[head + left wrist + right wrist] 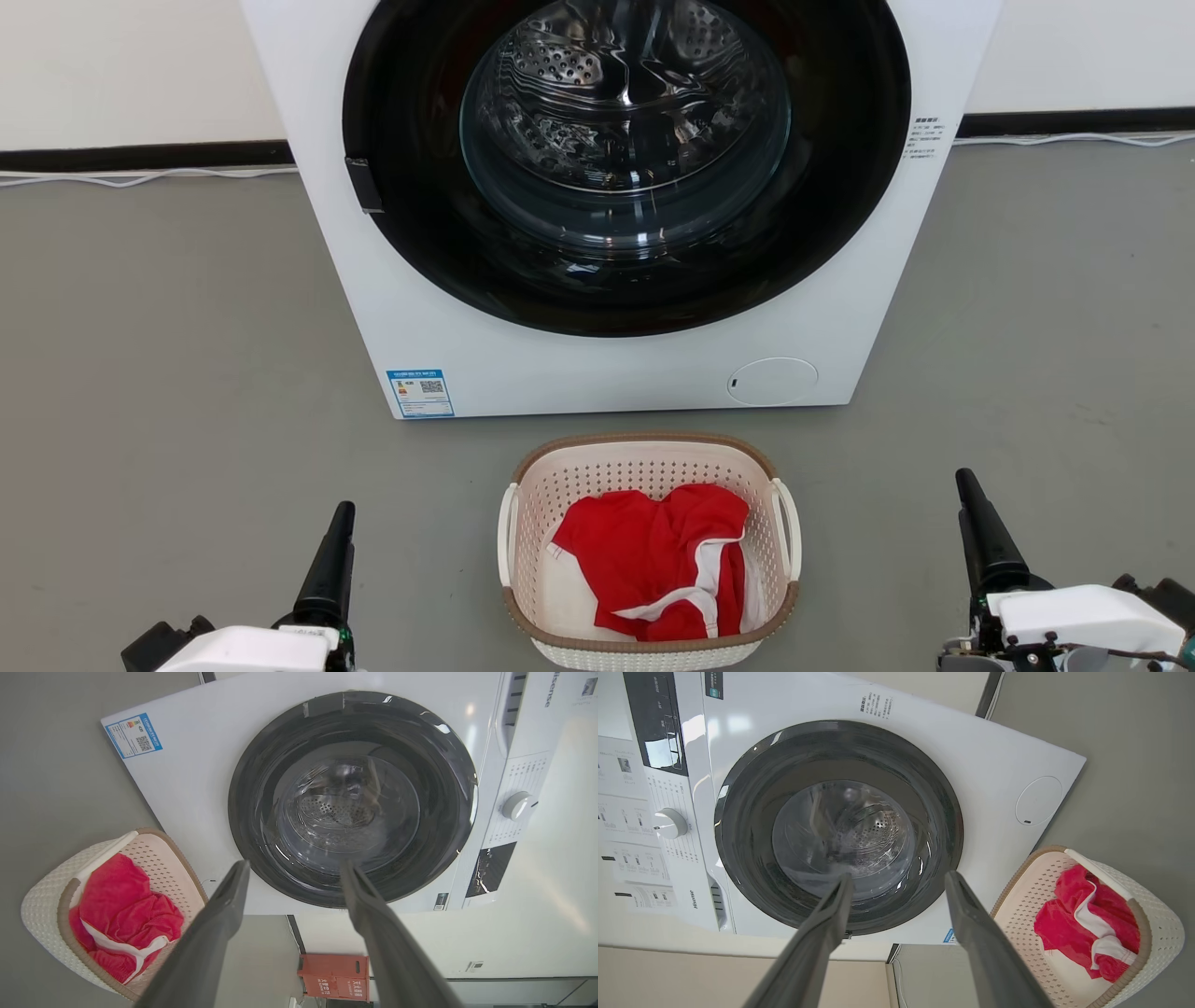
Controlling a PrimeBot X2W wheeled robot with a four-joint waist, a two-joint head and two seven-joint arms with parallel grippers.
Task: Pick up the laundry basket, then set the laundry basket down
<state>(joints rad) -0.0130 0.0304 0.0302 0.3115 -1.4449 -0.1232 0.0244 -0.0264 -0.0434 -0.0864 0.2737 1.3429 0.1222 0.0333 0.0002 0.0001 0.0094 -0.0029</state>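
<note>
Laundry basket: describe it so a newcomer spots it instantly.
Find the white front-loading washing machine; on the grey floor just before its door sits the laundry basket. It is the small cream perforated tub with a brown rim, white side handles and a red garment inside.

1. Bare floor (pixel 420 551) lies on either side of the basket (pixel 644 440), between it and the left gripper (pixel 340 532) and the right gripper (pixel 971 509).
2. The washer (pixel 579 373) stands close behind the basket, leaving a narrow gap.
3. A red garment (pixel 644 560) covers the basket's bottom.

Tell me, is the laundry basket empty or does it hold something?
Not empty: the laundry basket holds a crumpled red garment with white trim.
</note>
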